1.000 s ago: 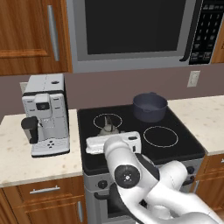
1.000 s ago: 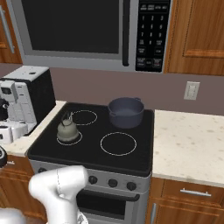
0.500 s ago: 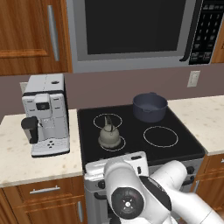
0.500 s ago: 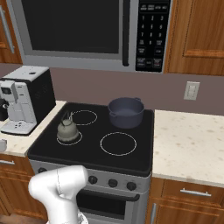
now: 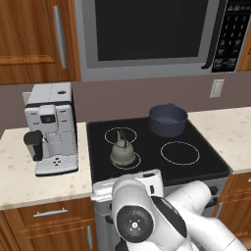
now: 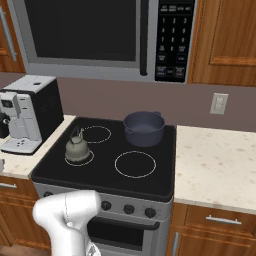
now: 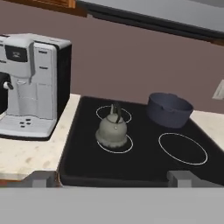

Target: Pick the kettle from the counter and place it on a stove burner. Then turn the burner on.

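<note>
The small grey-olive kettle stands upright on the front-left stove burner, a thin white ring on the black glass with no red glow. My gripper is open, its two fingertips far apart with nothing between them. It is low, at the stove's front edge, and looks across the cooktop at the kettle from well short of it. The pale speckled counter lies on both sides of the stove.
A dark blue-grey pot sits on the back-right burner. A larger white ring marks the front right. A coffee machine stands on the left counter, a microwave hangs above, and knobs line the stove front.
The hand has drawn back from in front of the kettle toward the stove's front and dropped lower, and the kettle now stands uncovered. The kettle and pot have not moved.
</note>
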Available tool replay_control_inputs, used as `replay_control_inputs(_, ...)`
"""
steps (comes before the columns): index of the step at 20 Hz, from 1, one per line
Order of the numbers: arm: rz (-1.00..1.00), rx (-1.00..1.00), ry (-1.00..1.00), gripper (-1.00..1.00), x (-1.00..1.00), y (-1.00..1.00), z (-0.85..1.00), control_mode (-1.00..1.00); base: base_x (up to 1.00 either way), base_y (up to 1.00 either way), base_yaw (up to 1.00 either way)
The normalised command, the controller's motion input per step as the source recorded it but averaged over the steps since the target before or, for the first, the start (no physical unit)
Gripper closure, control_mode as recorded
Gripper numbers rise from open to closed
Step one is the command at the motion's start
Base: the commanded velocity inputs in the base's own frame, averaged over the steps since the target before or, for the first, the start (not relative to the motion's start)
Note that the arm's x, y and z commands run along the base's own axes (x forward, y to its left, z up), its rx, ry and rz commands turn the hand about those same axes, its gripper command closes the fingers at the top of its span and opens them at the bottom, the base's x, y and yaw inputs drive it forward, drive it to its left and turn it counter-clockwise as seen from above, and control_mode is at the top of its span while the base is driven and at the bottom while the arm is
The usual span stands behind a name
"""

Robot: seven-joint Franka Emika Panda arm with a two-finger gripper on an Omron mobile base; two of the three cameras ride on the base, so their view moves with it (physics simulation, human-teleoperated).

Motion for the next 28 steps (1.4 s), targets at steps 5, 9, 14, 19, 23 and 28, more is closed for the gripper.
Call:
replay_control_inputs(5,0.0,-0.13,0.37,-1.0,0.0,0.0,-0.68,-1.0,0.0,0.0,0.0)
replay_control_inputs(9,0.0,-0.12,0.25,-1.0,0.0,0.0,-0.44,-1.0,0.0,0.0,0.0)
replay_control_inputs(14,0.0,-0.06,0.15,-1.0,0.0,0.0,-0.18,-1.0,0.0,0.0,0.0)
replay_control_inputs(19,0.0,-0.04,0.18,-1.0,0.0,0.0,-0.32,-1.0,0.0,0.0,0.0)
replay_control_inputs(23,0.0,-0.1,0.34,-1.0,0.04,0.0,-0.65,-1.0,0.0,0.0,0.0)
replay_control_inputs(28,0.0,-0.11,0.17,-1.0,0.03,0.0,-0.51,-1.0,0.0,0.0,0.0)
